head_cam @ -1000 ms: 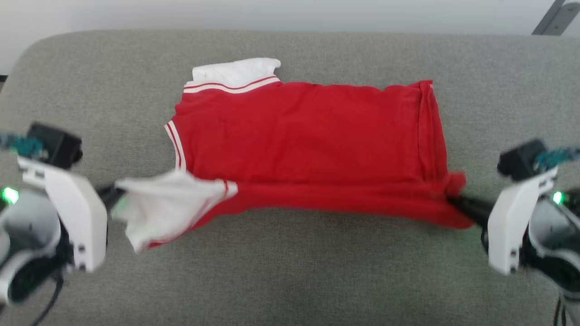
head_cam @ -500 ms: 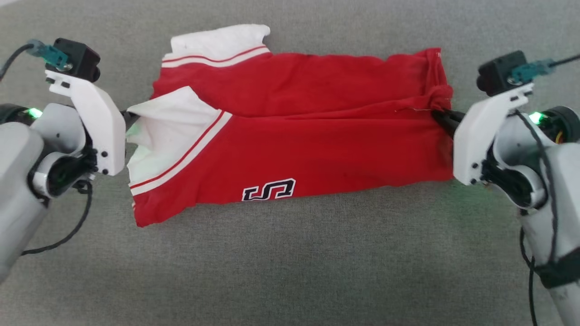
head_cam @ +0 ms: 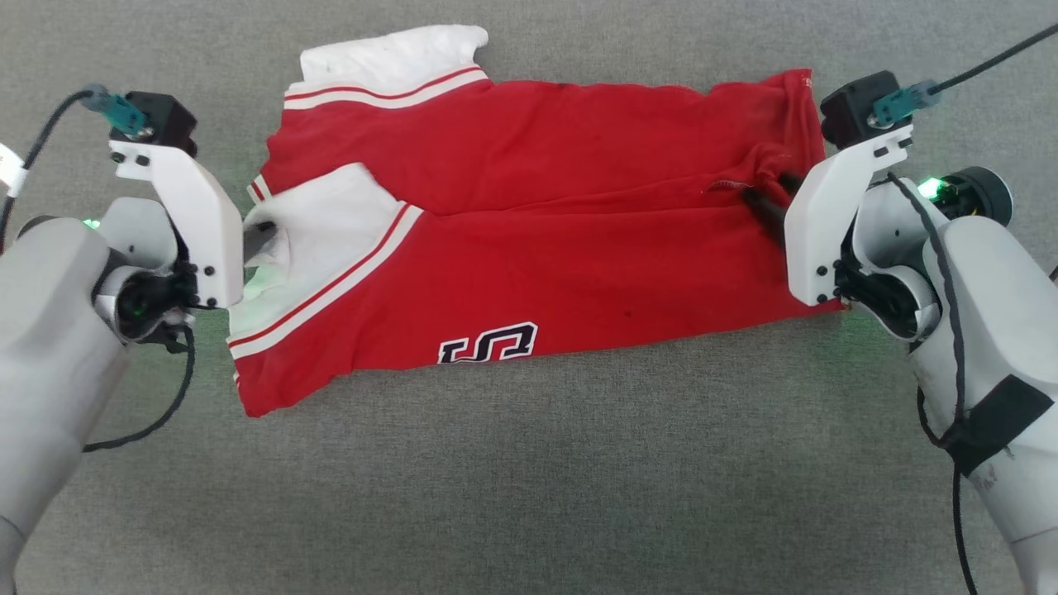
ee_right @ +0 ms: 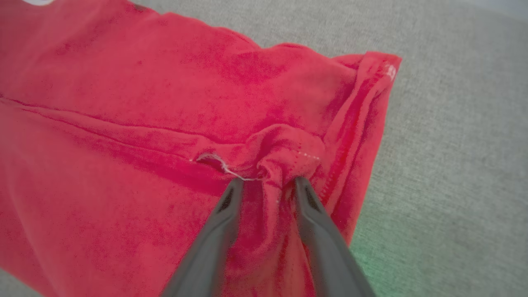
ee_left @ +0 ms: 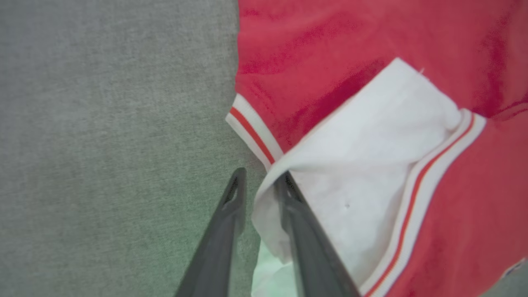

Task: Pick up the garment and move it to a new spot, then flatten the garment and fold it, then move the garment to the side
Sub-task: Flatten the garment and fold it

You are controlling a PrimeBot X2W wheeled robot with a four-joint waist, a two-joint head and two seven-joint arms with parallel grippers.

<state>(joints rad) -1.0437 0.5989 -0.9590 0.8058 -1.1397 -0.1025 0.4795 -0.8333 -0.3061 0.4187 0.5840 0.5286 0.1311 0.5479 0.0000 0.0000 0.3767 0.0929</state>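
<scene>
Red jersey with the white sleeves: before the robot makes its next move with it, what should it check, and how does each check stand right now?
1. Red jersey with white sleeves folded lengthwise on the grey fabric surface: ok.
2. Left gripper free of the white sleeve: not ok; the sleeve edge lies between its parted fingers.
3. Right gripper free of the jersey's end: not ok; bunched red cloth fills its gap.
4. Fold lying flat: not ok; puckered at the right gripper.

Wide bare grey cushion near the front, free to pass; garment lying flat and low across the middle.
</scene>
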